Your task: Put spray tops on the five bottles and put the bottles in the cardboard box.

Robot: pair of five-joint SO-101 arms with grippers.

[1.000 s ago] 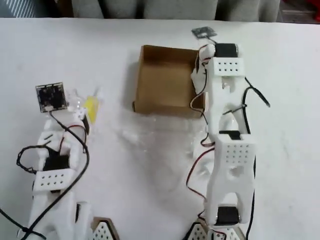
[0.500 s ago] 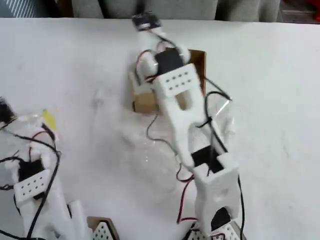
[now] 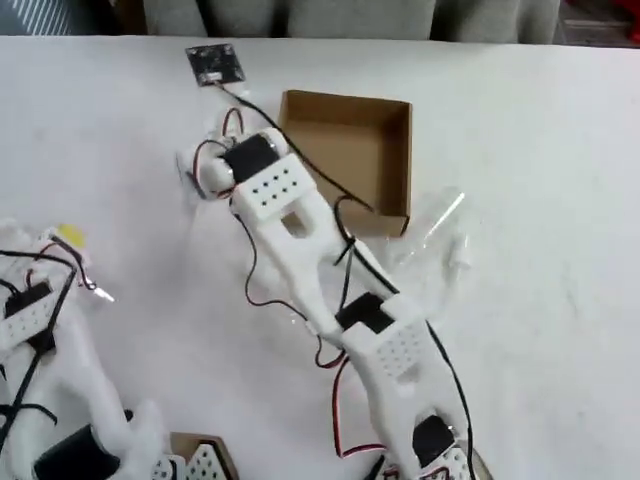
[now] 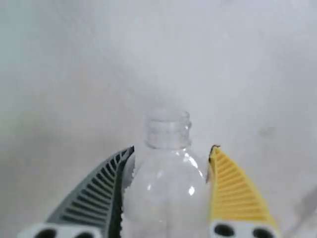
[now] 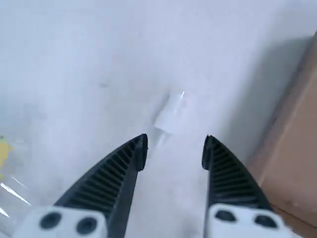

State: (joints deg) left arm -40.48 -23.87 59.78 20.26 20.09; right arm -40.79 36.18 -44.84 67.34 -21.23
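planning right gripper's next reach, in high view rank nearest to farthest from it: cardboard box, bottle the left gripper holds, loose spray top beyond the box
1. cardboard box, just beside it
2. bottle, in the left gripper, opposite side
3. loose spray top, past the box

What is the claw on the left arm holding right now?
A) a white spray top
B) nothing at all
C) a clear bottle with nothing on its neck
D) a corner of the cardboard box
C: in the left wrist view the left gripper is shut on a clear bottle, one finger on each side, and the bottle's threaded neck is bare.
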